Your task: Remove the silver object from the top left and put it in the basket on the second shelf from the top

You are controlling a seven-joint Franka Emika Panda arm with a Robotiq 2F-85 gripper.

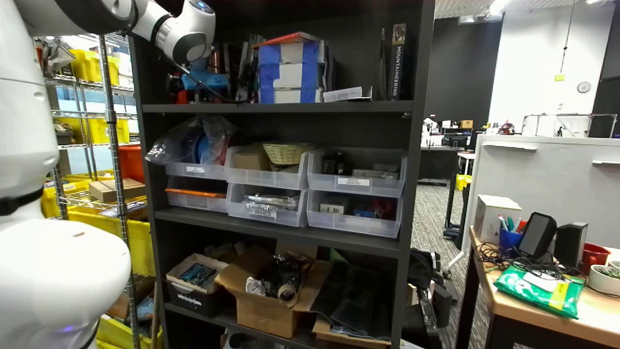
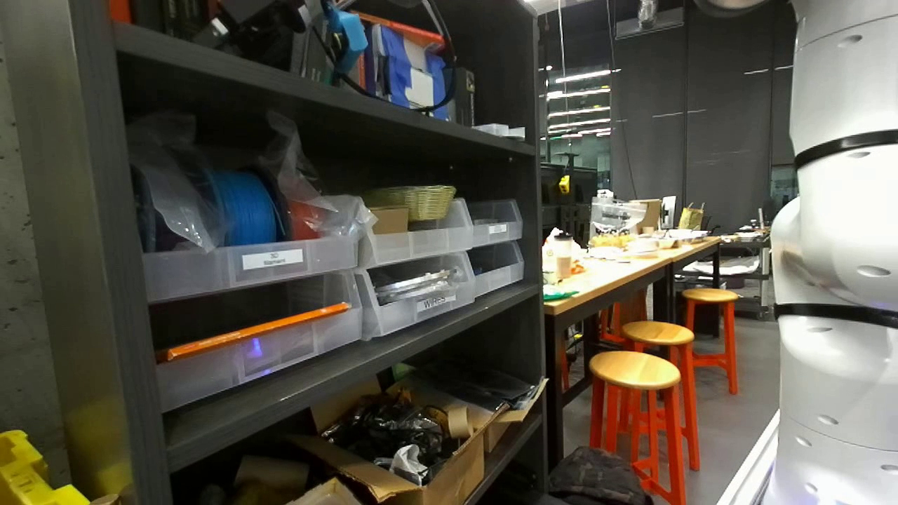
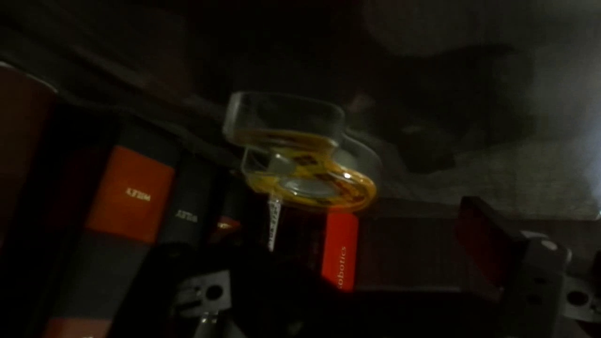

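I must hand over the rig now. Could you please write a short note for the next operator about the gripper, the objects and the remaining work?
Gripper: open, facing books, nothing visibly held.
Silver object: uncertain in the dark wrist view; possibly the clear round items ahead of the gripper.
Wicker basket: in the upper middle clear bin, its inside hidden.
Done: gripper at book level, no grasp yet.
Left: grasp, carry down, release into basket.

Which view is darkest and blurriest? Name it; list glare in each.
Wrist view: darkest and blurriest, lettering soft on the orange-banded dark book spine, pale sheen at right; in an exterior view: violet glare on the clear plastic bin holding an orange strip; in an exterior view: violet tint on the white robot arm.
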